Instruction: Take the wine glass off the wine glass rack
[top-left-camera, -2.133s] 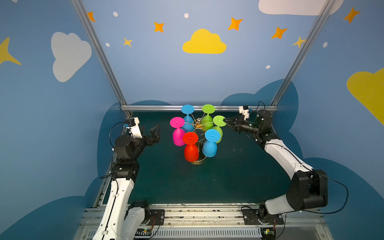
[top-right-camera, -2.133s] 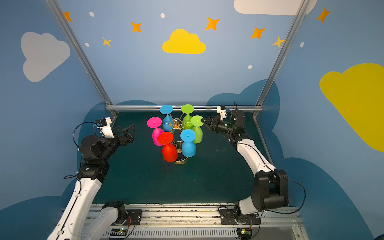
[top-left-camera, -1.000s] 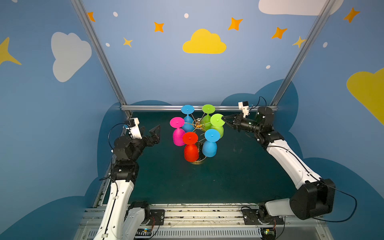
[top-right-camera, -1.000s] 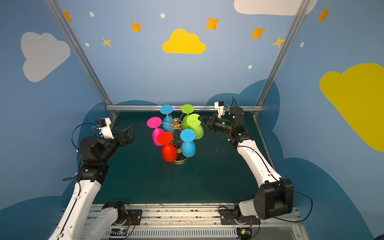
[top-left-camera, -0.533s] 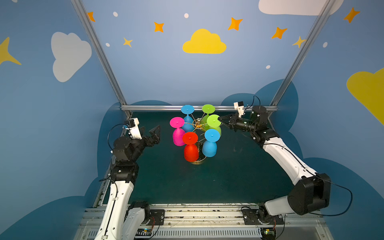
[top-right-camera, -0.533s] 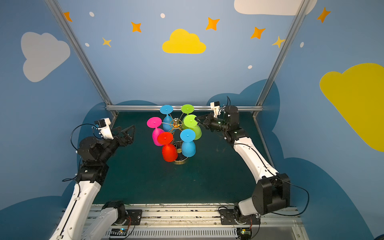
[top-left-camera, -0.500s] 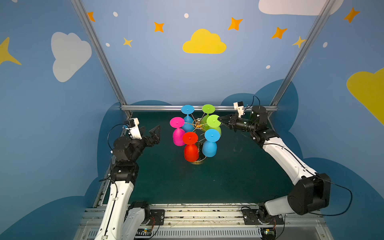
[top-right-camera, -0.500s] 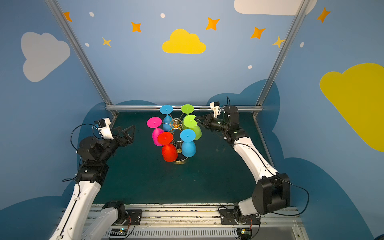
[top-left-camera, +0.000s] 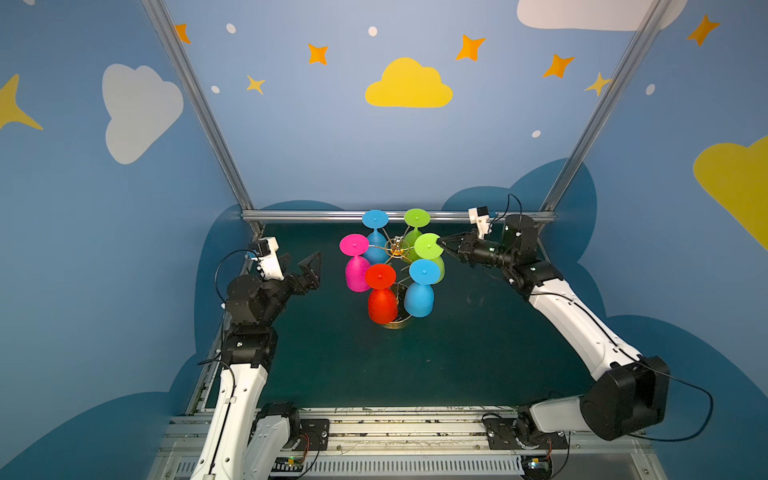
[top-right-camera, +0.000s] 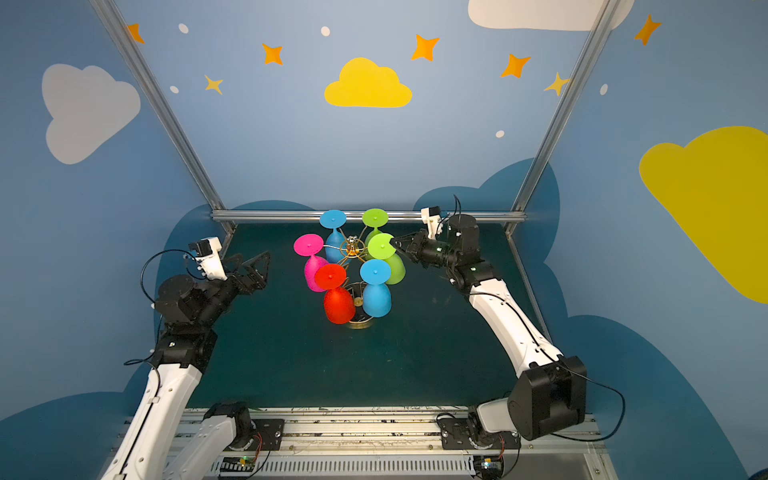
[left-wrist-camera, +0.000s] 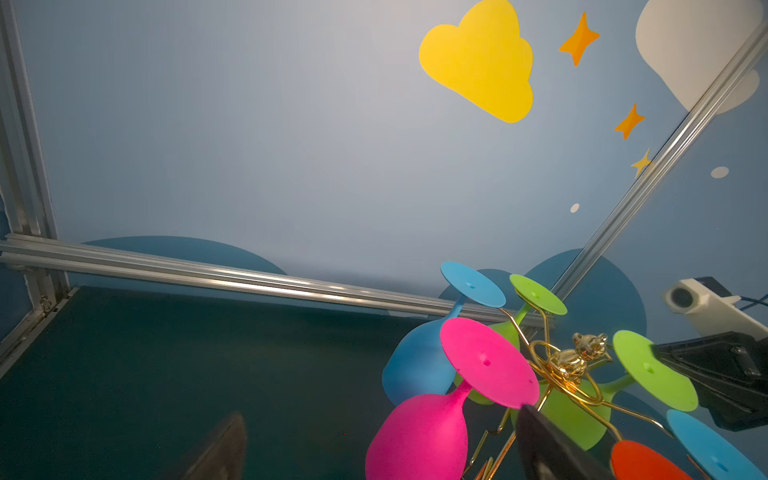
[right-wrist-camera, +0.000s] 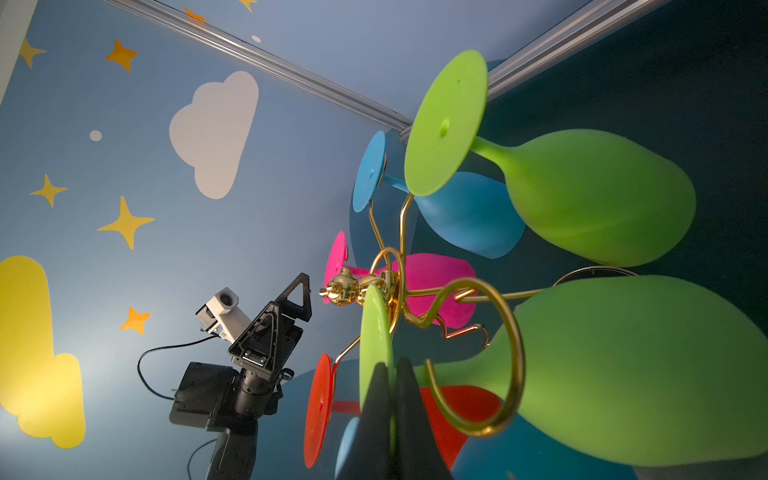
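The wine glass rack (top-left-camera: 394, 247) (top-right-camera: 351, 248), gold wire on a round base, stands mid-table with several coloured glasses hanging upside down. My right gripper (top-left-camera: 443, 242) (top-right-camera: 395, 241) (right-wrist-camera: 392, 368) is shut on the rim of the foot of a green wine glass (top-left-camera: 428, 247) (top-right-camera: 381, 246) (right-wrist-camera: 623, 374) on the rack's right side. The glass hangs tilted, and its stem is out of its gold loop (right-wrist-camera: 505, 332). My left gripper (top-left-camera: 300, 263) (top-right-camera: 247, 261) (left-wrist-camera: 380, 412) stands open left of the rack, holding nothing, facing the pink glass (left-wrist-camera: 419, 436).
On the rack hang a pink glass (top-left-camera: 355, 270), a red glass (top-left-camera: 381, 301), two blue glasses (top-left-camera: 419, 295) (top-left-camera: 375, 241) and a second green glass (top-left-camera: 415, 224). A metal rail (top-left-camera: 311, 215) runs along the back edge. Green mat (top-left-camera: 374, 365) lies in front.
My right gripper has shifted the green glass's foot slightly inward, toward the rack's centre post, and the right wrist has swung back with it. The left arm has stayed put.
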